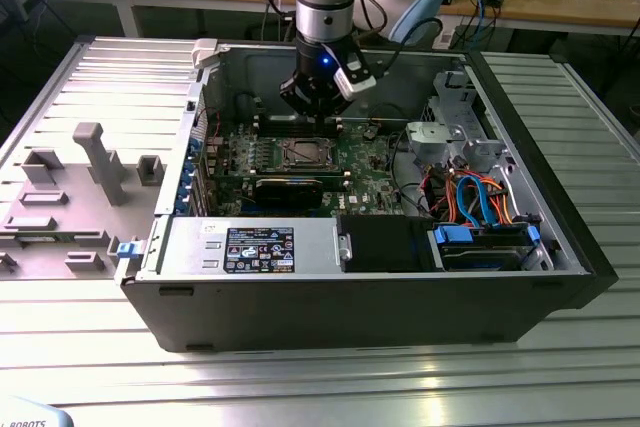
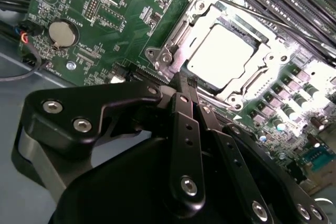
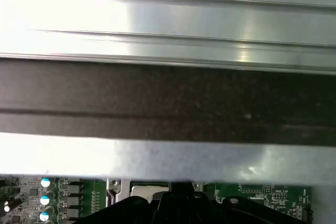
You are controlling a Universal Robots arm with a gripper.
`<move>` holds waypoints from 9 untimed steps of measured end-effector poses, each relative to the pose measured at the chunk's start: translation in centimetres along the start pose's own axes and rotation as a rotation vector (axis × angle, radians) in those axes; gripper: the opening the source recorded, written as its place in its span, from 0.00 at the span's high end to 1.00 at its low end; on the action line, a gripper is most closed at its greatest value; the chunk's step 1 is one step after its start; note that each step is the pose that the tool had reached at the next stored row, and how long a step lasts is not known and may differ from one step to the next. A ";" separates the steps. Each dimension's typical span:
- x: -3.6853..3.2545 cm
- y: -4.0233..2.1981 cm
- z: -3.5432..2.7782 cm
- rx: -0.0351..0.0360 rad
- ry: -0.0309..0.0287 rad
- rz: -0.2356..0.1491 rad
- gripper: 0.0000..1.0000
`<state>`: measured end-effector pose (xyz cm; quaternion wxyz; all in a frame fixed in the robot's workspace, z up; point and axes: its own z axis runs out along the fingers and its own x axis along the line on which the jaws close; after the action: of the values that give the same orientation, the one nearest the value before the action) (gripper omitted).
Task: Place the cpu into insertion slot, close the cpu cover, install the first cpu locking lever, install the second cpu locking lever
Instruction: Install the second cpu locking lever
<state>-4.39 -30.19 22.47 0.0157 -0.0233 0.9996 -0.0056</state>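
here the gripper [image 2: 188, 88] hangs just above the edge of the insertion slot [image 2: 220, 51] on the green motherboard [image 2: 105, 19], its black fingers [image 2: 184, 129] pressed together with nothing between them. the cpu [image 2: 220, 51] already sits in the slot, and the cpu cover [image 2: 247, 85] lies down framing its pale top.

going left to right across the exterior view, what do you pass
grey plastic holder → green motherboard → cpu cover under the gripper → silver drive cage → orange and blue cables
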 end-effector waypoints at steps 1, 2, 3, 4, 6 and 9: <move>-0.01 -0.02 -0.12 0.0001 0.0001 0.000 0.89; -0.01 -0.05 -0.12 -0.0002 -0.0002 0.000 0.89; -0.01 -0.06 -0.13 0.0003 0.0000 0.000 0.89; 0.00 -0.07 -0.14 0.0016 0.0002 0.000 0.89; 0.00 -0.06 -0.13 0.0024 0.0002 0.000 0.89; 0.00 -0.08 -0.12 0.0028 0.0000 0.000 0.89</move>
<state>-4.38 -30.27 22.59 0.0157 -0.0233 0.9996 -0.0070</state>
